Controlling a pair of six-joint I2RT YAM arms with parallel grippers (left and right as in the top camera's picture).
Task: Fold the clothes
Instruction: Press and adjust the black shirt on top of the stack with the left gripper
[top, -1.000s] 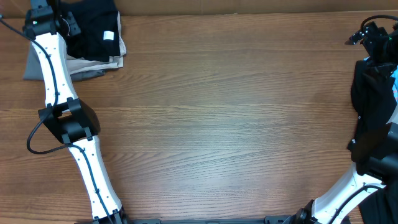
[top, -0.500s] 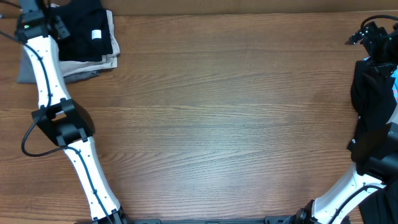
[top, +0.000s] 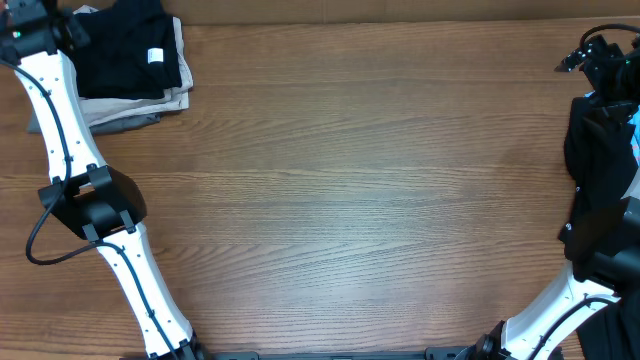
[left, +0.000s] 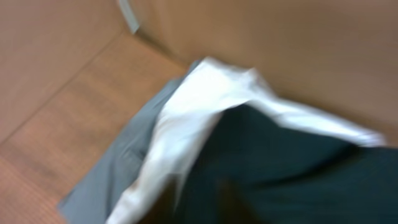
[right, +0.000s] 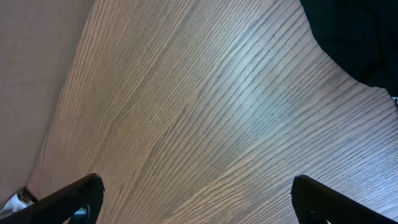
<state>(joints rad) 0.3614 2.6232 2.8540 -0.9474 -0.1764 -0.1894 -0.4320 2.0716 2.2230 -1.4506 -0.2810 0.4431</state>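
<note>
**Left gripper** (top: 72, 22). It hangs over the left part of a folded stack at the far left corner of the table (top: 350, 200). The left wrist view is blurred but shows the fingertips slightly parted at its bottom edge; it cannot be told whether they touch the fabric.

- Nearest below it lies the black T-shirt (left: 292, 168), the top layer of the stack.
- The small white tag (top: 155, 56) sits on the T-shirt, to the gripper's right.
- Next outward, a cream garment (left: 186, 118) shows as a pale band under the T-shirt's edge.
- Farther to the gripper's left, a grey garment (left: 118, 162) forms the bottom layer and juts out onto the wood.
- A brown wall (left: 280, 43) rises beyond the stack.
- The left arm (top: 60, 120) runs back from the gripper to its base at the near edge.

**Right gripper** (right: 196, 196). The fingers (right: 81, 196) are spread wide and hold nothing, above bare wood at the far right of the table.

- Ahead of the gripper and to its right lies the edge of a black cloth (right: 360, 37).
- In the overhead view this cloth is a dark heap at the table's right edge, behind the gripper.
- There it overlaps the upper part of the right arm (top: 545, 320).
- The stack lies well apart from this gripper, across the full width of the table.
</note>
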